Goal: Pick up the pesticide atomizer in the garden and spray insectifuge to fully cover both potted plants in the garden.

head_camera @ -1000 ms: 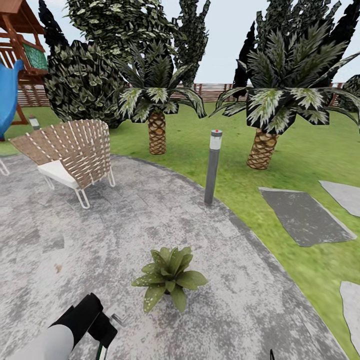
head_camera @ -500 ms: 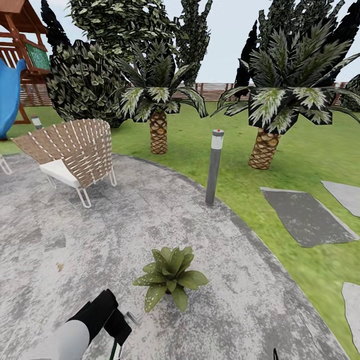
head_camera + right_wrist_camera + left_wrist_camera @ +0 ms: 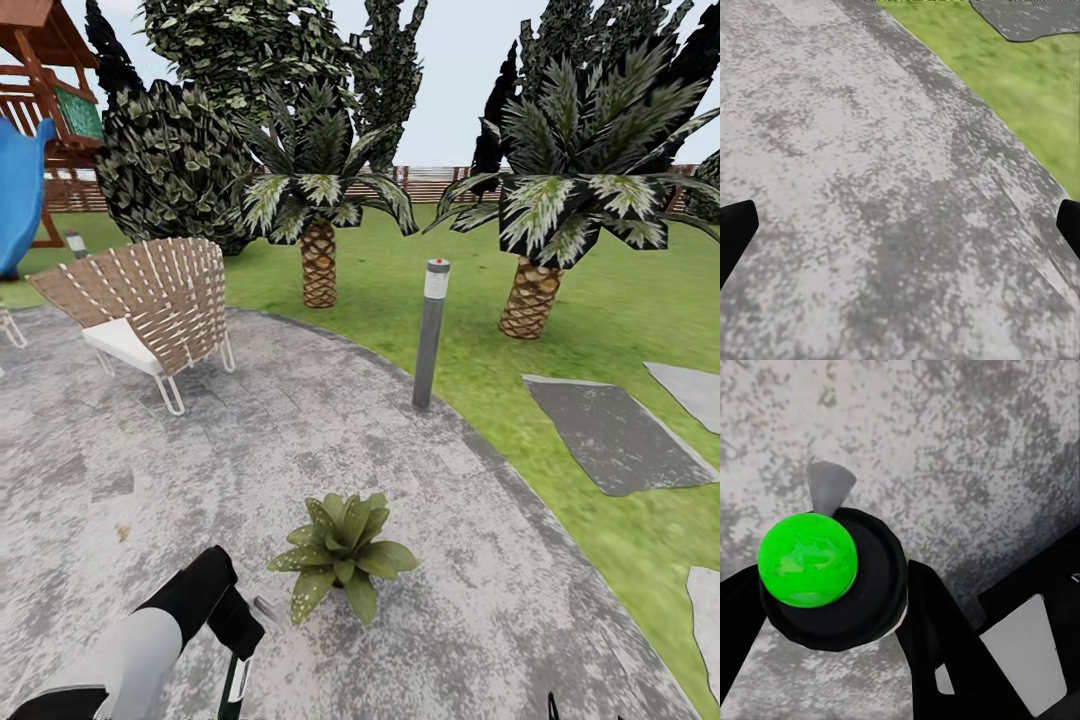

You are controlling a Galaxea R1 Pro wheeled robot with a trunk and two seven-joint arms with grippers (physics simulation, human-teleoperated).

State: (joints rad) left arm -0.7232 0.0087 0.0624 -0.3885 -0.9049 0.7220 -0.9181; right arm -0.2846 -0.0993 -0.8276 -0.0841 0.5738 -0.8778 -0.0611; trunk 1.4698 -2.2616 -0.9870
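One potted plant [image 3: 342, 555], a low rosette of broad green leaves, stands on the round grey patio [image 3: 200, 460] of the garden. Just to its left, my left gripper [image 3: 238, 632] is shut on the pesticide atomizer [image 3: 237, 686], a slim dark green bottle with a white label. The left wrist view looks down on the atomizer's bright green top [image 3: 806, 559] and pale nozzle [image 3: 831, 487], with my left gripper [image 3: 831, 585] and its black fingers [image 3: 937, 630] clamped on both sides. My right gripper [image 3: 900, 225] hangs open over bare paving, fingertips [image 3: 735, 232] wide apart.
A wicker chair [image 3: 150, 300] sits at the patio's back left. A grey bollard lamp [image 3: 430, 335] marks the patio edge. Two palms [image 3: 318, 265] [image 3: 528, 295] rise from the lawn, stepping stones [image 3: 610, 430] lie right, and a playset slide [image 3: 20, 180] stands far left.
My left arm has risen and moved right, toward the potted plant, carrying the atomizer. The head view has shifted slightly.
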